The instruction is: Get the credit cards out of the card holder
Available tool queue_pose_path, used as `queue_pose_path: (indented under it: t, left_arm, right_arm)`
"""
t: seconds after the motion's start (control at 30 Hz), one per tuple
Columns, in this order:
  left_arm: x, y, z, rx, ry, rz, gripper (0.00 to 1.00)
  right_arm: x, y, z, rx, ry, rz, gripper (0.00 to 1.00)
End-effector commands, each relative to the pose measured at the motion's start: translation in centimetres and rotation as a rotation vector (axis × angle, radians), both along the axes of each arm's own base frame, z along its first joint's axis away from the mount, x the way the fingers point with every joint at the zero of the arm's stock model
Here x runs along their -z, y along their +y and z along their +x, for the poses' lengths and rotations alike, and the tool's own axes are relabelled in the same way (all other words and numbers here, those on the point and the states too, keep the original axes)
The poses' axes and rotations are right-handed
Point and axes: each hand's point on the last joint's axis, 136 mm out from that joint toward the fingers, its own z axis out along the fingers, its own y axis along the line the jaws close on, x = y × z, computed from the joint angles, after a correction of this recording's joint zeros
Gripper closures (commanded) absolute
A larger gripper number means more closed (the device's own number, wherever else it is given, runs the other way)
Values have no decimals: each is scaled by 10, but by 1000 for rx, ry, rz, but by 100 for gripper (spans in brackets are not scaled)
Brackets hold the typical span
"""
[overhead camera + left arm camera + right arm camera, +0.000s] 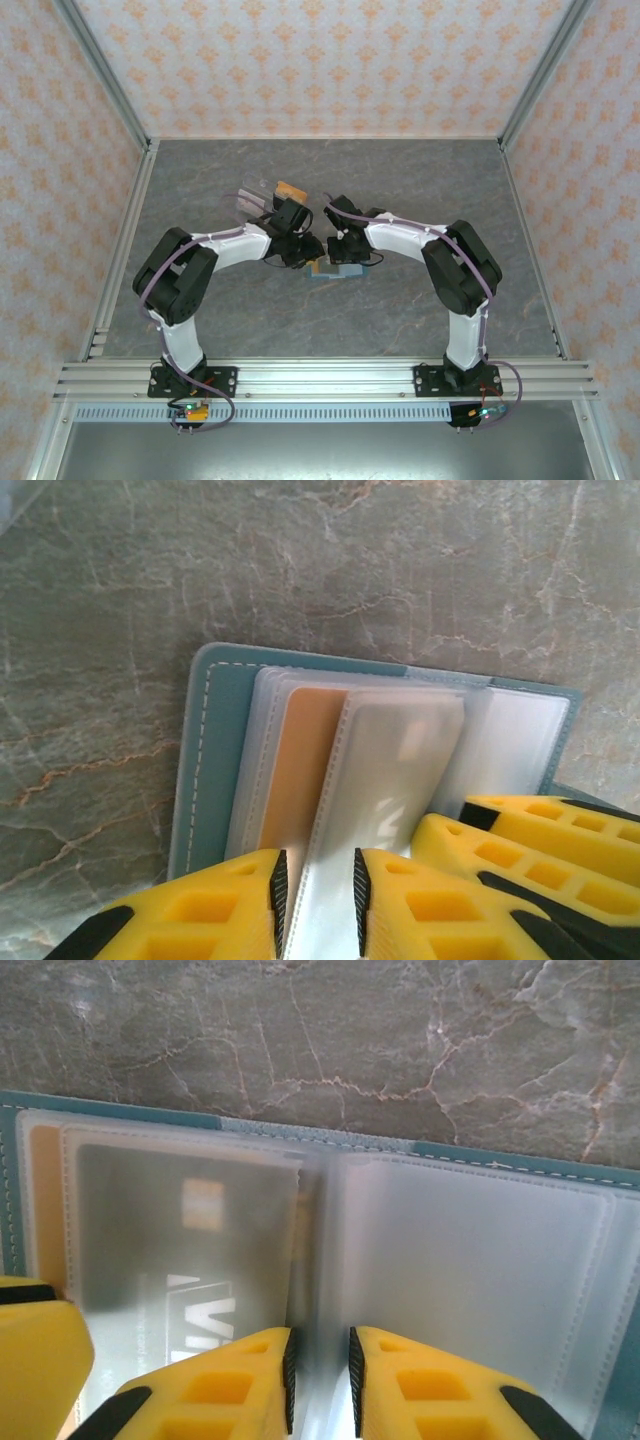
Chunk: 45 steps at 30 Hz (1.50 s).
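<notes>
The teal card holder [325, 268] lies open on the grey table between both arms. Its teal cover [215, 740] carries clear sleeves; an orange credit card [300, 770] sits in one. A raised sleeve with a pale card [390, 770] runs between the jaws of my left gripper [318, 905], which is part open. A grey credit card [180, 1230] with white lettering shows through the left sleeve. My right gripper [319, 1380] is shut on the sleeves' middle fold of the card holder [500, 1155]. The right gripper's yellow fingers [540, 840] lie just right of the left one.
A clear plastic tray [258, 198] with an orange-brown card [291, 190] in it stands behind the left gripper. Patterned walls and metal rails [120, 250] enclose the table. Bare marble-grey tabletop [430, 190] lies to the right and back.
</notes>
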Motion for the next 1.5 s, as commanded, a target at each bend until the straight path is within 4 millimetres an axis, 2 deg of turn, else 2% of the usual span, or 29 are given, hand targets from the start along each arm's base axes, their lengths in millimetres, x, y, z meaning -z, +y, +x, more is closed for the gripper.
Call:
queue_pose_path:
  t: [0.0, 0.13, 0.6, 0.77, 0.87, 1.13, 1.27, 1.47]
  left_arm:
    - [-1, -5, 5, -13, -6, -10, 72]
    - [2, -4, 5, -11, -2, -4, 71]
    - [-2, -21, 6, 52, -6, -81, 73]
    - [-2, -20, 6, 51, -13, -79, 76]
    - [-4, -17, 7, 50, -26, -61, 86]
    - [-18, 9, 0, 74, -55, 87, 96]
    - [-27, 11, -1, 87, -71, 96, 95]
    - [-40, -18, 4, 126, -91, -55, 80]
  right_arm:
    - [17, -18, -8, 15, 39, -64, 77]
    - [17, -19, -9, 16, 43, -60, 77]
    - [12, -16, -8, 24, 48, -17, 77]
    - [-9, -13, -2, 44, 17, 40, 75]
    - [-25, -15, 3, 65, -18, 71, 72]
    - [-59, -28, 10, 130, -116, 142, 62]
    - [-68, -35, 12, 151, -148, 154, 62]
    - [-76, -39, 13, 162, -178, 164, 61]
